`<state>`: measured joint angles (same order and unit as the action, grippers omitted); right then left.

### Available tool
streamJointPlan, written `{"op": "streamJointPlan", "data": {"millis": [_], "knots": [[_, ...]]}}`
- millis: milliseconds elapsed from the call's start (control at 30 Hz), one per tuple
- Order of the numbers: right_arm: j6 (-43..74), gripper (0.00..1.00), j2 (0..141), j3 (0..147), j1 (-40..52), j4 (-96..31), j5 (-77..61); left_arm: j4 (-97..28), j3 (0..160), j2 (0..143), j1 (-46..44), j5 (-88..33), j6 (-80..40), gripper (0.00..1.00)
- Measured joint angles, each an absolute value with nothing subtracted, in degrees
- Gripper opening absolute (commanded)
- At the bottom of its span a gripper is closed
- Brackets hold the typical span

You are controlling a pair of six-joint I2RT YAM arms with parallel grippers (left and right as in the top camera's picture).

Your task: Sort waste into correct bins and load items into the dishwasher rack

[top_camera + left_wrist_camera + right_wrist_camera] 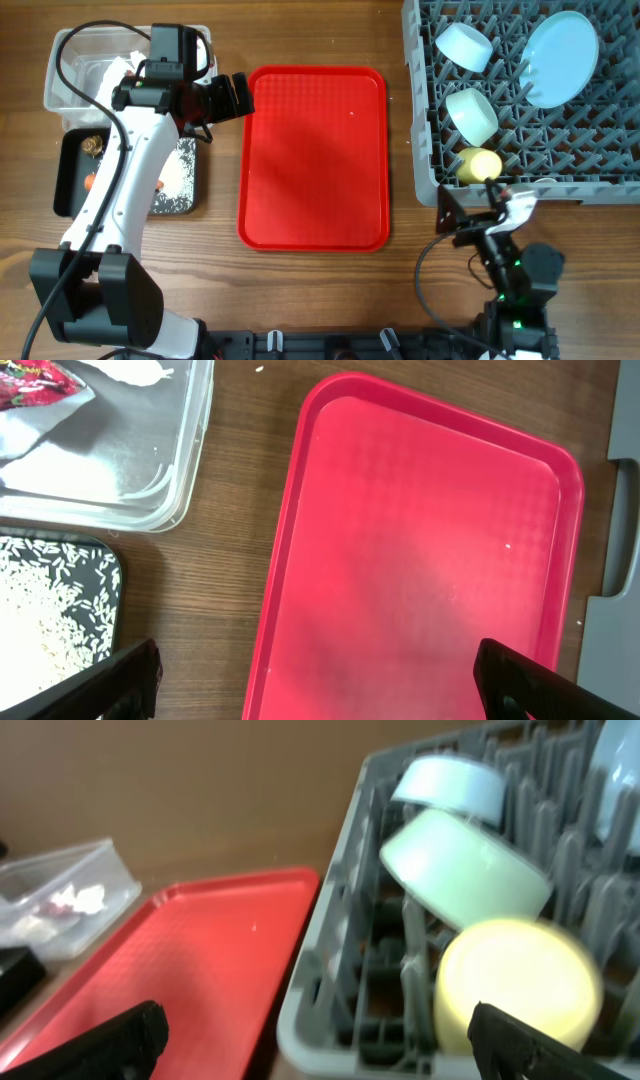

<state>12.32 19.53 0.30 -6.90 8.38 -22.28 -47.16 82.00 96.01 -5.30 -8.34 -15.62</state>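
Now the left gripper (318, 688), fingers wide apart and empty, hangs over the red tray's (420, 540) left edge. The clear tub (150, 470) and the rice-strewn black tray (70, 170) lie just to its left. The right gripper (320, 1042), likewise spread and empty, faces the dishwasher rack (330, 935). The yellow cup (515, 985) sits directly ahead in the near row, with two mint bowls (460, 865) beyond.
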Motion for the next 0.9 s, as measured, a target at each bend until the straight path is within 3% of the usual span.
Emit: {"op": "streamJointPlan", "data": {"millis": [233, 533, 900], "knots": [[4.5, 1.00, 11.7, 0.4, 0.7, 1.4, -17.9, -47.2, 82.0, 96.0, -5.3, -8.3, -15.6, 1.00], [-0.9, 1.00, 1.4, 0.4, 1.0, 2.4, -14.7, -47.2, 82.0, 96.0, -5.3, -8.3, -15.6, 1.00], [-1.7, 1.00, 1.1, 0.4, 1.0, 0.9, -14.3, -47.1, 82.0, 96.0, -5.3, -8.3, -15.6, 1.00]]}}
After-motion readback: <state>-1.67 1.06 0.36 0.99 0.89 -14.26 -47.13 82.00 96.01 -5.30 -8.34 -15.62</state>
